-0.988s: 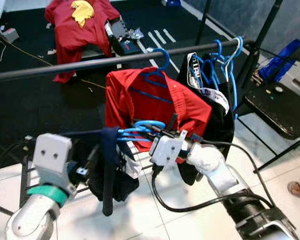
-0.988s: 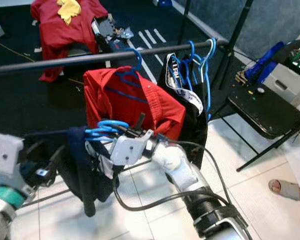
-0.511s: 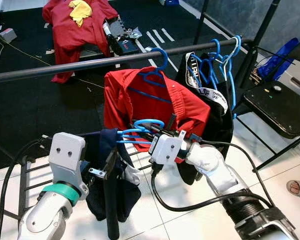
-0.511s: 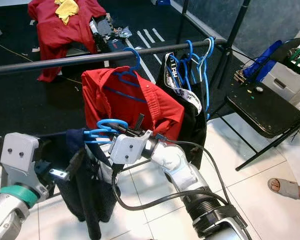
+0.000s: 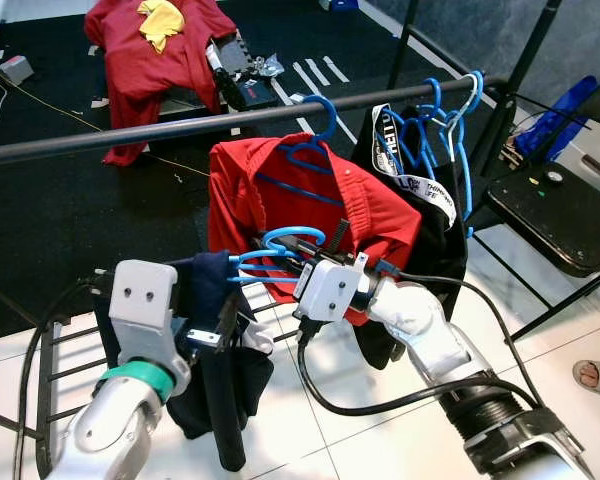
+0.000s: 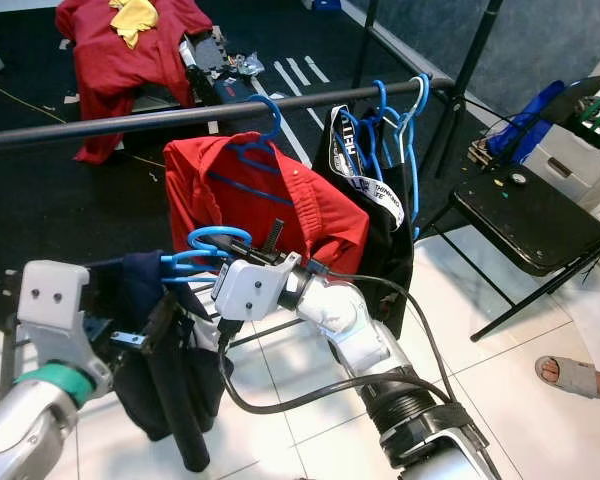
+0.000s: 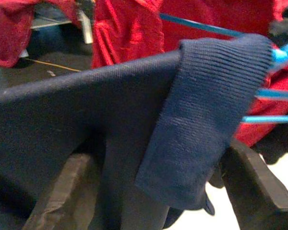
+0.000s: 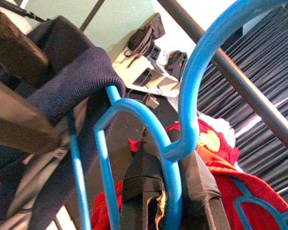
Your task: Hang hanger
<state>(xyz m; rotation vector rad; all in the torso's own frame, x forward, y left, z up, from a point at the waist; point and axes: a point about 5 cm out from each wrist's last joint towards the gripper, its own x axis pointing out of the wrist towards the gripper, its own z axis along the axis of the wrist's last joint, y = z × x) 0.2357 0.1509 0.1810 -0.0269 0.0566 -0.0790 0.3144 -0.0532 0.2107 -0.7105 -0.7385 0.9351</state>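
Two grippers shared the work: the right gripper point(image 5: 302, 251) clamped the blue hanger point(image 5: 270, 258) at its stiff neck below the rail point(image 5: 180, 128); the left gripper point(image 5: 218, 322) stood open around the limp navy garment point(image 5: 215, 345), likely to sway.

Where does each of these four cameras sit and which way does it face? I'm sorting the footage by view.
Left eye: on the head, facing down at the rail, both arms in view.
Right eye: same scene, shifted sideways.
Left wrist: along the left gripper, its jaws around the navy garment.
Right wrist: along the right gripper, shut on the blue hanger, looking up.
Both wrist views share the navy garment and blue hanger.
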